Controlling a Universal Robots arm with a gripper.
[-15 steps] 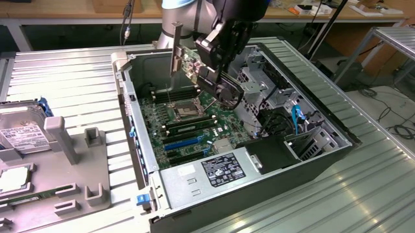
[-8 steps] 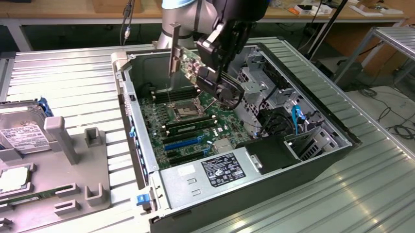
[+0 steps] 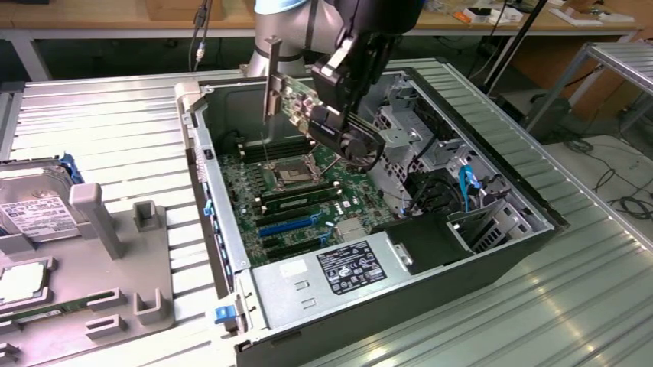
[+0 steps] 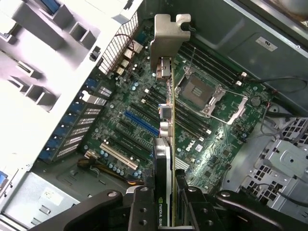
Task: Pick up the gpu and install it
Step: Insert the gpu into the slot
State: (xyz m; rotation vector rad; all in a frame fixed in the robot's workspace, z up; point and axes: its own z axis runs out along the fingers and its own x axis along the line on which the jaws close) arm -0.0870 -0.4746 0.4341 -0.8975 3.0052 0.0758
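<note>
Hard drive (image 3: 30, 210): at the exterior view's far left, lying flat with its white label up, in the grey fixture (image 3: 102, 225)

Fixture: a moulded holder with upright posts, on the ribbed metal table (image 3: 112, 115), just beside the case

Case (image 3: 219, 222): you have an open tower lying on its side in the middle, with the motherboard (image 3: 306, 214) facing up

Motherboard: the socket (image 3: 289, 177) sits near its centre, with memory slots either side. A blue slot (image 3: 289, 226) lies nearer the power supply (image 3: 326, 275), which fills the near corner of the case

Gpu (image 3: 296, 101): in the air over the far end of the case, above the socket area. It is clear of the board, seated in no slot and tilted. Its silver bracket (image 3: 274, 95) is on the exterior view's left side and points down inside the case's rear wall. In the wrist view you see the gpu (image 4: 167, 144) edge-on, with the bracket (image 4: 169, 38) at the end away from the camera. The card hangs over the board between the blue slot (image 4: 142, 123) and the socket (image 4: 204, 94)

Gripper (image 3: 329, 118): your jaws are closed partway and clamp the gpu at its cooler end. The wrist view shows the gripper (image 4: 168, 204) with a finger (image 4: 139, 209) pressed on each face of the card

Arm (image 3: 296, 30): comes down from the back, over the case

Drive cage (image 3: 408, 141): grey metal inside the case, just to the exterior view's right of the gripper

Blue cable (image 3: 469, 183): inside the case, further right, near the case's right wall
</note>
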